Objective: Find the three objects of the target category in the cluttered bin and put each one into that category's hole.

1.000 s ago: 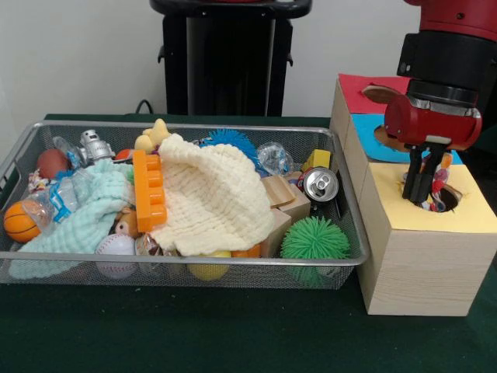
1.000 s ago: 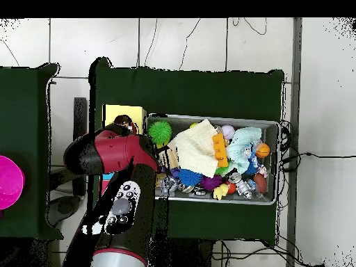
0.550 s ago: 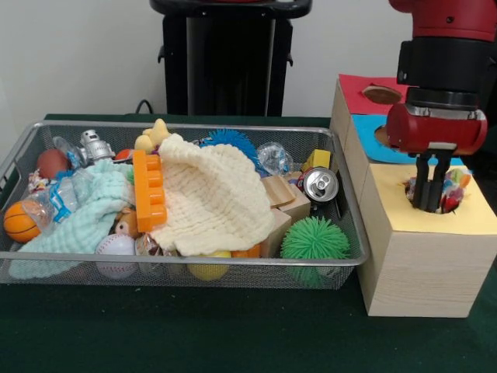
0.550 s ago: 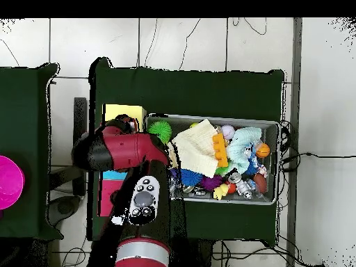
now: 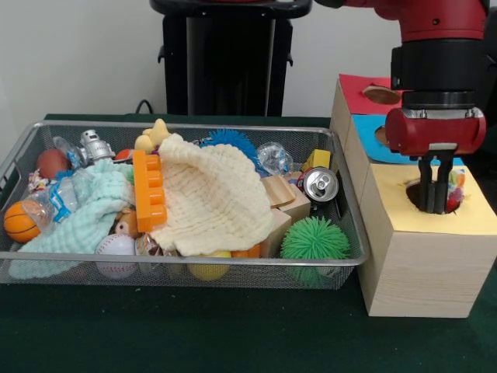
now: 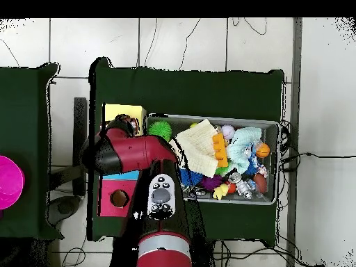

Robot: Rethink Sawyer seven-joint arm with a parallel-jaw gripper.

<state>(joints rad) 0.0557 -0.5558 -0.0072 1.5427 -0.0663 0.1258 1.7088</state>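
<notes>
Your claw (image 5: 436, 198) is reaching into the yellow hole (image 5: 439, 196) at the right, closed and pushing down a colorful toy (image 5: 455, 186). Keep it closed, then push the toy down into the hole.

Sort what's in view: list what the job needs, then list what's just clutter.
Job:
- claw, tips at the yellow hole
- colourful item at the claw tips
- yellow-topped box
- wire bin

Clutter:
- cream cloth
- green spiky ball
- soda can
- orange block
</notes>
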